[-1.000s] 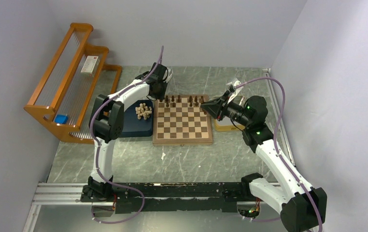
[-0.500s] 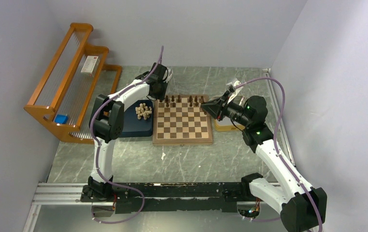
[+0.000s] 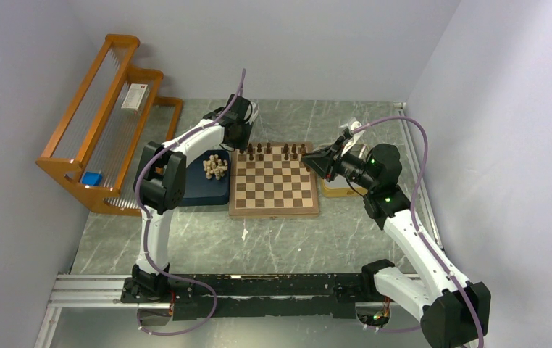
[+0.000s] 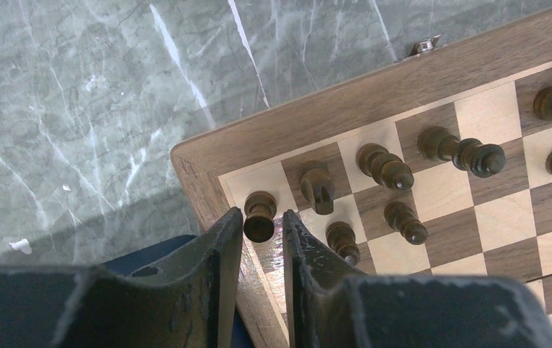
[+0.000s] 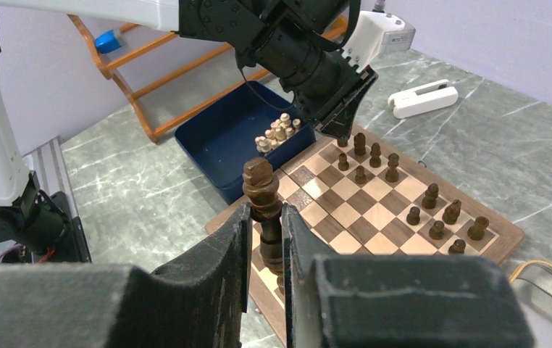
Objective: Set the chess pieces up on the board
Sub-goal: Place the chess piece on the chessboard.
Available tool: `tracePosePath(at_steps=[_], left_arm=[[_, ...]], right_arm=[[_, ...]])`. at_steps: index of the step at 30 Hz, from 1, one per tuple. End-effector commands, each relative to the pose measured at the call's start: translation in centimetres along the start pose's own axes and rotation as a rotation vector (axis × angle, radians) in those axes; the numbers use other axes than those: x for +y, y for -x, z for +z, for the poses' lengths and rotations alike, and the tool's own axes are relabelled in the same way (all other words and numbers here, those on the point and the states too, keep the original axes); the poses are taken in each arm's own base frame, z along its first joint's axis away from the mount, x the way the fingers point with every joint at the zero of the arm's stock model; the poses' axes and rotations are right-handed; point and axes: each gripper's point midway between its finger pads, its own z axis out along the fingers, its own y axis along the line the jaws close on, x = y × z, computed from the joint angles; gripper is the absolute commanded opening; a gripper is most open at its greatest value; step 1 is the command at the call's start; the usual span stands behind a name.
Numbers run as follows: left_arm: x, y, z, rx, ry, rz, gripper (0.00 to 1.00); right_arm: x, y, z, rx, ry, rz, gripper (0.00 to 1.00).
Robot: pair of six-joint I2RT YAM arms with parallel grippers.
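About thirteen dark pieces (image 5: 392, 167), one board (image 3: 273, 212)

Satin wood noted on board (image 4: 316, 116) rim; semi-gloss dark turned wood on chess pieces (image 4: 385, 167); smooth veined stone-look on worktop (image 4: 77, 109).

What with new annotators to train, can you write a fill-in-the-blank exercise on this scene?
The right claw grips a ___ chess piece.
The pale pieces lie in the ___ tray.
The left claw hangs over the board's far ___ corner.
Missing: dark, blue, left.
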Motion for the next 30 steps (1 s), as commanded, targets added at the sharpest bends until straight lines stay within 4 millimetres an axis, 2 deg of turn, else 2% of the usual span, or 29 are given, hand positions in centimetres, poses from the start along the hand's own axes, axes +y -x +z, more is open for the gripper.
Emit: tracePosePath(at_steps=[1, 5, 9, 18, 19, 21, 23, 30], left_arm=[[0.1, 1.8, -0.4, -0.049, -0.007, -0.014, 0.33], [-0.1, 2.4, -1.1, -0.056, -0.015, -0.020, 0.36], [-0.1, 3.8, -2.6, -0.091, -0.019, -0.040, 0.38], [-0.9, 8.2, -9.3, -0.261, -0.110, -0.113, 0.47], [-1.2, 8.8, -10.7, -0.291, -0.146, -0.119, 0.49], [-2.1, 9.0, -12.0, -0.323, -0.223, -0.133, 0.50], [-3.4, 9.3, -14.7, -0.377, -0.337, -0.138, 0.51], [-8.2, 7.8, -21.1, -0.460, -0.688, -0.128, 0.59]], right_arm=[[0.3, 0.3, -0.2, -0.011, 0.003, -0.018, 0.17], [0.2, 0.1, -0.2, -0.006, 0.000, -0.012, 0.17], [-0.1, -0.1, 0.1, 0.001, -0.015, 0.024, 0.16], [-1.4, 1.1, 0.6, -0.046, -0.110, 0.182, 0.16], [-1.6, 1.2, 0.7, -0.051, -0.123, 0.214, 0.16], [-1.9, 1.7, 0.9, -0.072, -0.148, 0.286, 0.15], [-2.0, 2.3, 1.1, -0.104, -0.154, 0.351, 0.16], [-2.2, 4.6, 1.5, -0.247, -0.152, 0.562, 0.16]])
